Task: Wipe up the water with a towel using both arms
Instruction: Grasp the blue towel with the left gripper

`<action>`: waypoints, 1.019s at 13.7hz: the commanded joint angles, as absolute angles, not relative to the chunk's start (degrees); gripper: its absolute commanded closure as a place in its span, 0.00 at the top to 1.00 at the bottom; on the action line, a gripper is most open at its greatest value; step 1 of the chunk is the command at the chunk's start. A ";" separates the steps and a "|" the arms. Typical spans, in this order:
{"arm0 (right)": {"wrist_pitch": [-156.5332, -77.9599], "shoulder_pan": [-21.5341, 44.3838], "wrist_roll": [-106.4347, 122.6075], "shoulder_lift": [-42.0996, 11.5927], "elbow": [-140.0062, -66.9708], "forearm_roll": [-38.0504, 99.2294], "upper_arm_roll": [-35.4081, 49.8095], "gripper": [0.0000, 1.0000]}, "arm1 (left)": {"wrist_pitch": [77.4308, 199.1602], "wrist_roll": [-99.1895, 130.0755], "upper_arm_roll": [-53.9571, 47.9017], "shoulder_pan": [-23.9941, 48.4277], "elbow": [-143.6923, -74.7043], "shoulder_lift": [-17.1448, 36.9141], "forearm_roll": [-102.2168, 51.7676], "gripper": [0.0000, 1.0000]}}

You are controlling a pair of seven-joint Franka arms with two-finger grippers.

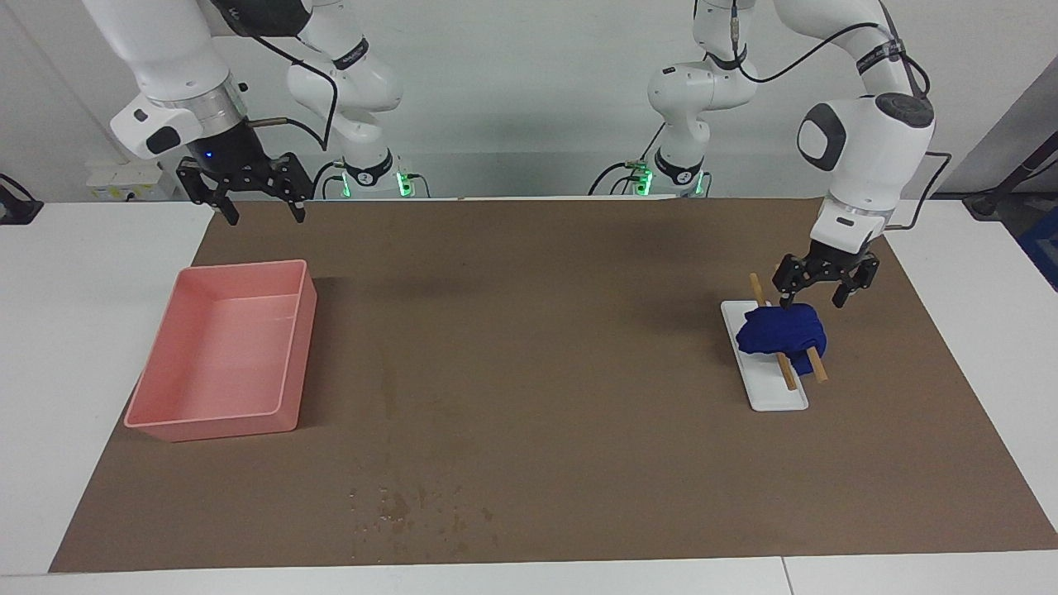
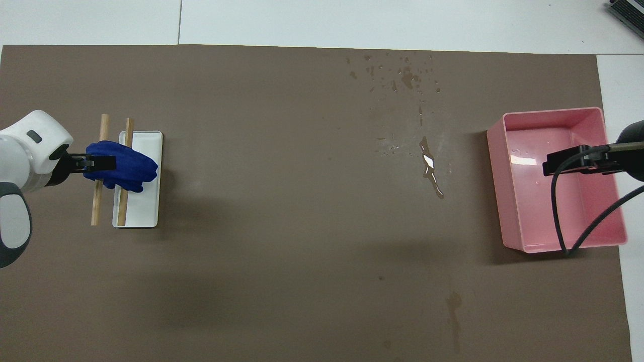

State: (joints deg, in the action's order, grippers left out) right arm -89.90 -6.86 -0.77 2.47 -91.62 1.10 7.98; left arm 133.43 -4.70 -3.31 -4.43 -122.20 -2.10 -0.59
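Blue towel (image 1: pixel 781 329) sits directly under L gripper (image 1: pixel 814 294); grasp not yet made.

Towel is bunched over two wooden rods (image 1: pixel 787 373), one on a white tray (image 1: pixel 777 395) and one beside it, toward the L arm's end of the table. Rods' long axis runs nearer-to-farther from the robots; towel is draped crosswise over them. L gripper is positioned just above the towel's robot-side edge, jaws spread wide, nothing held; one fingertip is seen at or near the cloth, contact cannot be confirmed. A short descent w/ closure is judged to be required. R gripper (image 1: pixel 241 188) is parked high, over the pink bin (image 1: pixel 169 357), jaws wide, empty, waiting. Water (image 2: pixel 428 163) is spilled on the brown mat (image 1: pixel 529 330), between bin and towel, closer to the bin.
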 commanded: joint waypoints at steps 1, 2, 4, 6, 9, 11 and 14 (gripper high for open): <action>-88.95 -7.12 -0.70 2.90 -91.84 1.76 8.26 1.00 | 134.74 -3.34 -3.60 -4.48 -122.87 -1.50 2.01 1.00; -88.95 -7.12 -0.79 2.90 -91.93 1.76 8.26 1.00 | 135.08 -2.99 -3.60 -4.22 -122.96 -0.80 3.15 1.00; -88.95 -7.12 -0.70 2.90 -91.93 1.76 8.26 1.00 | 136.84 -1.59 -3.60 -4.13 -123.57 -0.35 3.52 0.90; -88.95 -7.21 -0.70 2.99 -91.93 1.76 8.26 1.00 | 137.46 -1.14 -3.60 -4.22 -123.66 0.26 3.52 0.72; -88.95 -7.12 -0.70 2.90 -91.93 1.76 8.26 1.00 | 138.08 0.00 -3.52 -4.22 -123.31 0.70 3.60 0.30; -88.95 -7.12 -0.62 2.99 -91.93 1.76 8.26 1.00 | 137.37 0.00 -3.52 -4.39 -122.44 0.79 3.69 0.11; -88.95 -7.12 -0.70 2.99 -92.02 1.76 8.26 1.00 | 134.75 -0.09 -3.52 -4.74 -120.33 0.79 5.09 0.00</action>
